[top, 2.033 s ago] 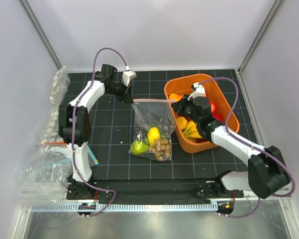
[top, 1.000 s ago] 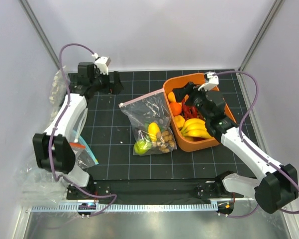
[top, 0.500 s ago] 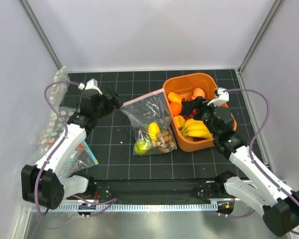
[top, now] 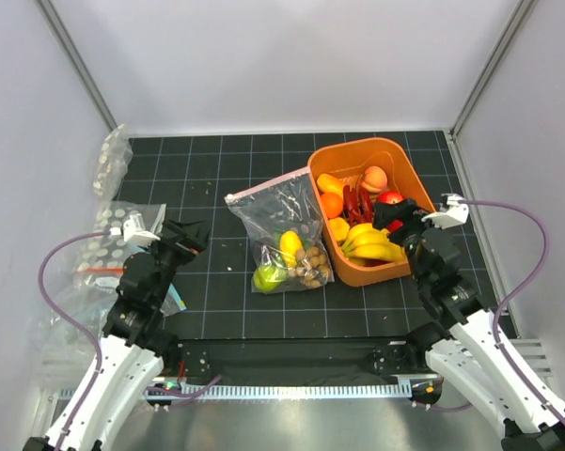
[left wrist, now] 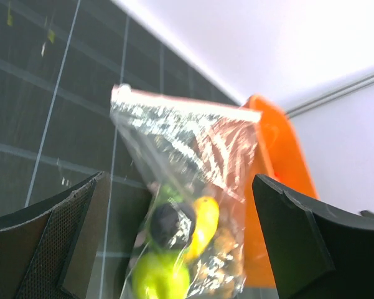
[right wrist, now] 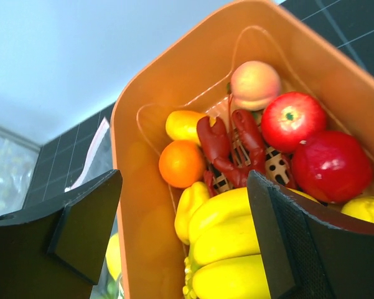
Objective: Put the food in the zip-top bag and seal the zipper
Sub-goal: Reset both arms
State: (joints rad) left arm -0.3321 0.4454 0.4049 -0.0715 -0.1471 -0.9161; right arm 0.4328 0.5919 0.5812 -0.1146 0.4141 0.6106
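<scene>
The zip-top bag [top: 284, 225] lies on the dark mat, its pink zipper [top: 266, 186] running along the far rim; I cannot tell whether it is pressed shut. Inside it sit food pieces: a yellow one [top: 290, 249], a green one [top: 263, 277] and a brown nut cluster [top: 307, 268]. More food, with bananas [top: 371, 244] and a red apple [right wrist: 289, 121], fills the orange tub [top: 353, 144]. My left gripper [top: 190, 239] hangs open left of the bag, nothing between its fingers; its wrist view looks at the bag [left wrist: 193, 149]. My right gripper [top: 399, 224] is open above the tub's near right part.
Spare clear dotted bags [top: 108, 169] are piled along the left wall, with more [top: 99, 258] beside the left arm. The tub [right wrist: 143, 106] also holds a peach [right wrist: 255, 84], an orange [right wrist: 182, 163] and a red lobster toy [right wrist: 230, 146]. White walls close in three sides.
Both arms have drawn back toward the near edge, the left from the left end of the bag's zipper, the right from over the tub. The right jaws have widened. The bag has shifted, its zipper now slanted.
</scene>
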